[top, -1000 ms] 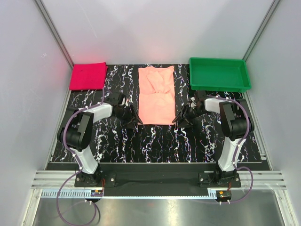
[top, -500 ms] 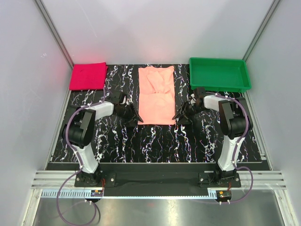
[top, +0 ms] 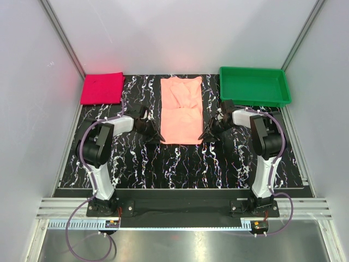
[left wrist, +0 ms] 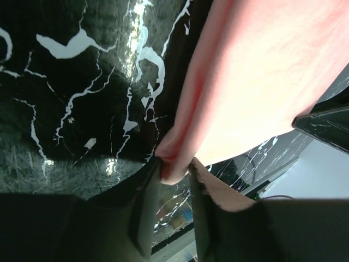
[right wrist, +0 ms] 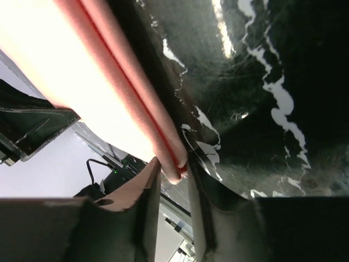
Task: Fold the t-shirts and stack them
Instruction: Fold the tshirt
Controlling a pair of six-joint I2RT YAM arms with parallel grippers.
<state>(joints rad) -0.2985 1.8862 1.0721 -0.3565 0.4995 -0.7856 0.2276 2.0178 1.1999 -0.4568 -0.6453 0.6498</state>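
A salmon-pink t-shirt [top: 181, 109] lies folded into a long strip in the middle of the table. The magenta t-shirt [top: 102, 88] lies folded at the back left. My left gripper [top: 158, 135] is at the pink shirt's near left corner. In the left wrist view, that gripper [left wrist: 174, 165] is shut on the corner of the pink shirt [left wrist: 262, 76]. My right gripper [top: 205, 134] is at the near right corner. In the right wrist view, that gripper [right wrist: 173, 164] pinches the layered edge of the shirt [right wrist: 109, 71].
A green plastic tray [top: 253, 86] stands at the back right, just behind my right arm. The black marbled tabletop [top: 180, 164] has white walls on three sides.
Both grippers have moved slightly back at the pink shirt's near corners. Their jaws have narrowed around the cloth.
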